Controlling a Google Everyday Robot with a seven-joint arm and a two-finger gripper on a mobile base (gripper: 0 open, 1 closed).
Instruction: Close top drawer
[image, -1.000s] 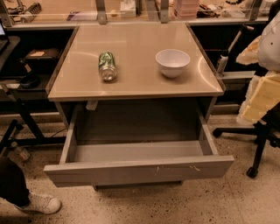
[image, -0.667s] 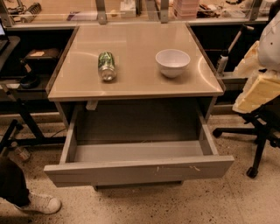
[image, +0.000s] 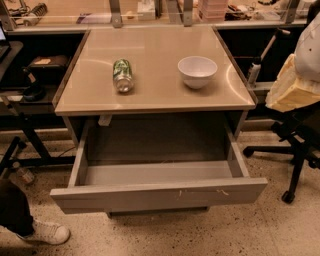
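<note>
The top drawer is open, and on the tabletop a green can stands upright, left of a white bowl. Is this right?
No: the camera view shows the green can lying on its side, left of the white bowl; the top drawer is open. The gripper is in view at the right edge.

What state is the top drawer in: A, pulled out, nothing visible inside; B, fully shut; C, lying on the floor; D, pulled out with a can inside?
A: the top drawer stands pulled out with a bare inside, the can lies on the tabletop, and the tool is at the view's right edge, apart from it.
</note>
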